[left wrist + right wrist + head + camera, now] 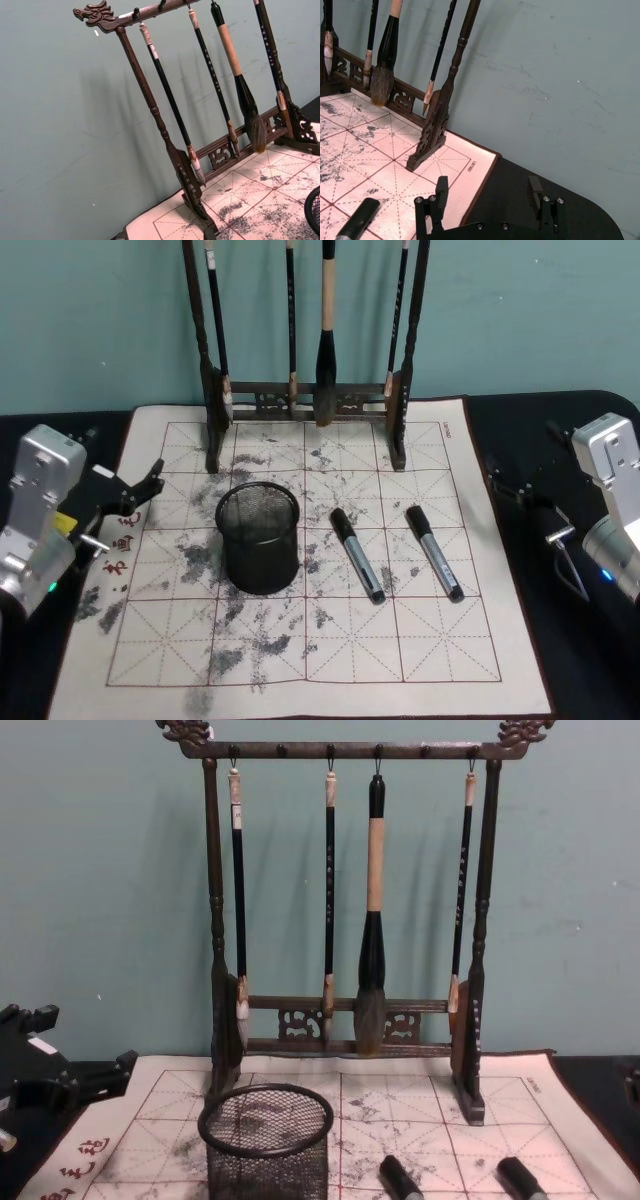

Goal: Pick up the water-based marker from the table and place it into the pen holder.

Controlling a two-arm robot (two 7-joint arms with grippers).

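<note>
Awaiting your pickup: marker [357,555], second marker [434,552], centre-right; pen holder [258,560] seemingly empty; left gripper [140,490], right gripper [488,187] both spread, holding nothing

- 2 water-based markers: near marker [357,555] just beside the pen holder [258,538], far marker [434,553] one step farther out on the same side
- 1 pen holder, black mesh
- 1 brush rack [213,920], behind the pen holder
- 4 brushes on it: [238,880], [329,880], [373,920], [463,880]
- 1 gridded mat [450,640], under the pen holder
- 2 end effectors: left end effector [85,1042], right end effector [487,187], either side of the pen holder
</note>
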